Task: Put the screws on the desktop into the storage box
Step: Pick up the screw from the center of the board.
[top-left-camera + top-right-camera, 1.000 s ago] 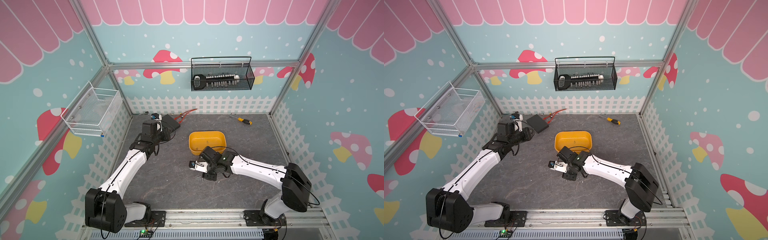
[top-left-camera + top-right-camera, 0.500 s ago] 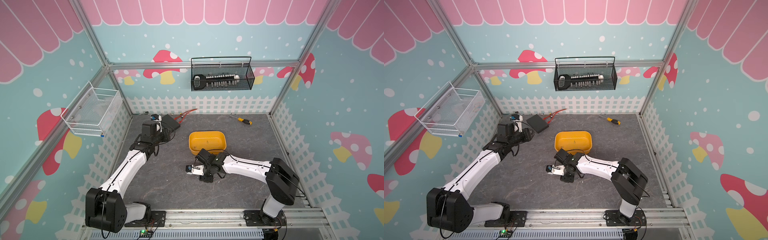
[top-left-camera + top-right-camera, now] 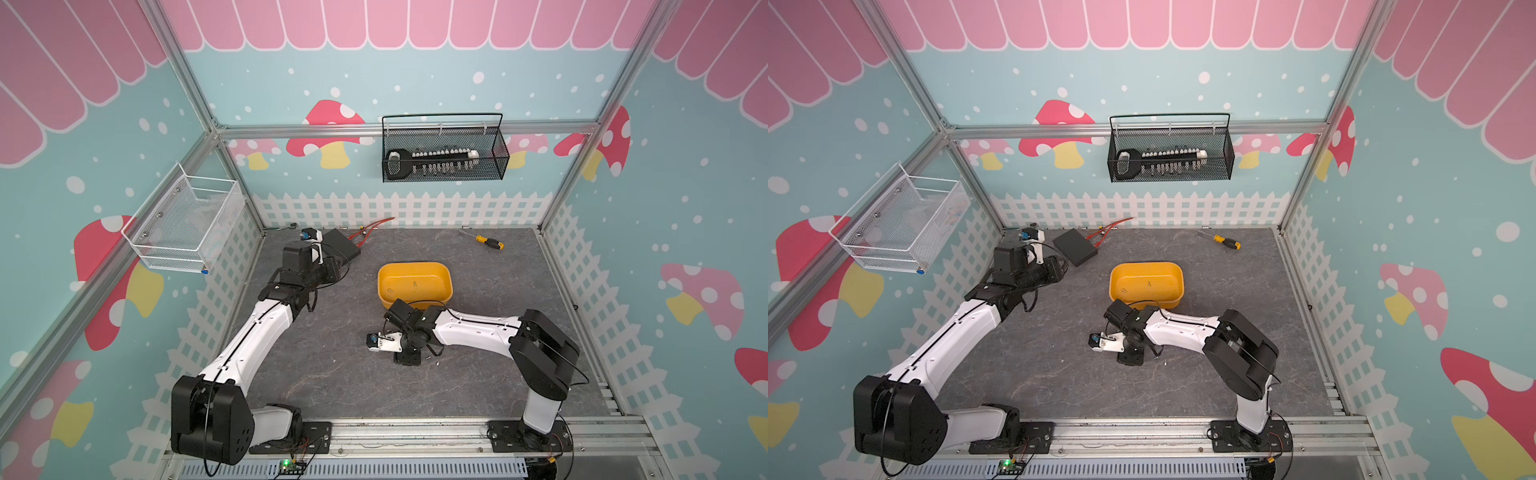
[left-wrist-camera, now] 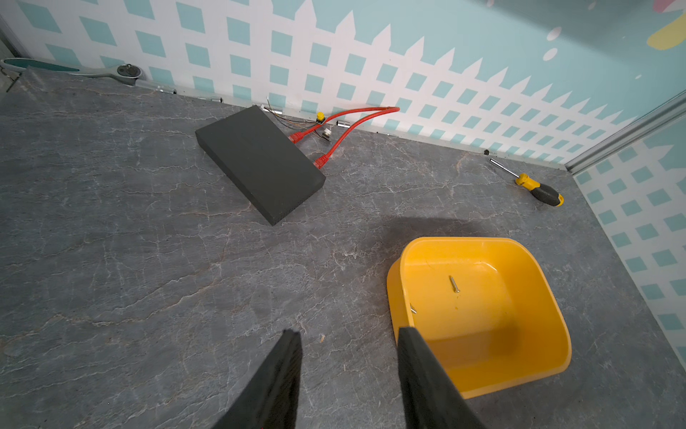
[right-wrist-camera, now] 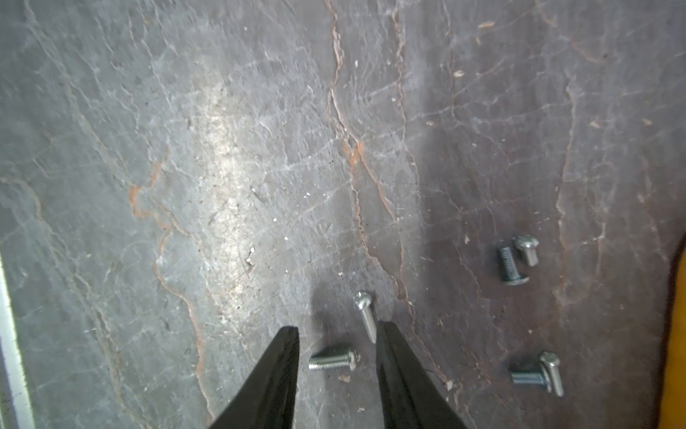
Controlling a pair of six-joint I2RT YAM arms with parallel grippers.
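No legible text, label, brand, number or sign: none on the box (image 4: 519, 371), screwdriver (image 4: 540, 191) or block (image 4: 260, 163).

The yellow box (image 3: 415, 264), a shallow tub with rounded corners, sits upright near the middle of the dark grey, marble-veined surface (image 3: 332, 382). Two slim silver screws (image 4: 454, 284) lie flat on its floor, apart from each other. On the surface near the box, six more lie on their sides: two singles close together and two touching pairs.
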